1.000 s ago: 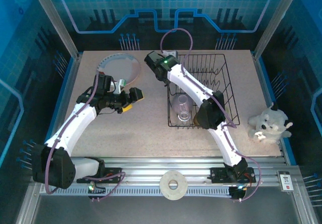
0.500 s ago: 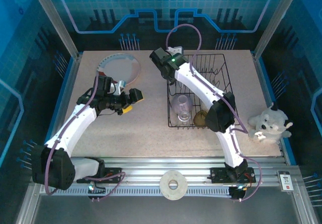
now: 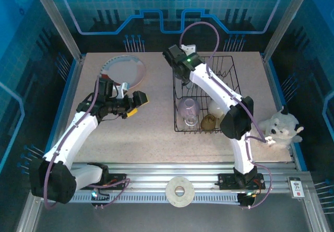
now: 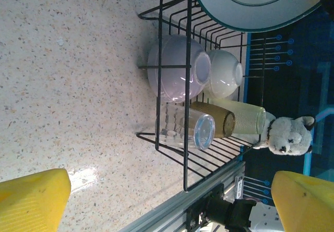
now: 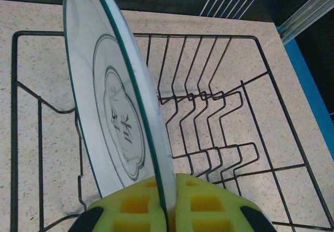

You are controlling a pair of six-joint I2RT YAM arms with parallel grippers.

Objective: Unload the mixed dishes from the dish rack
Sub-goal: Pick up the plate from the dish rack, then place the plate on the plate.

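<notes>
Clamping a green-ringed white plate point(image 5: 112, 122), right end effector point(image 5: 168, 193); left end effector point(image 3: 136, 105) released.

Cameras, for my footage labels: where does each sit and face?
Top external: above, behind the bases, looking down on the table; both arms show.
Left wrist: on the left arm, facing the rack and cups; open left fingers show.
Right wrist: looking along a gripped plate into the rack; right fingers show.
Both wrist views share rack and plate.

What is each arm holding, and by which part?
The right gripper is shut on the green-striped plate, its fingers pinching the rim. The left gripper is open and holds nothing.
</notes>
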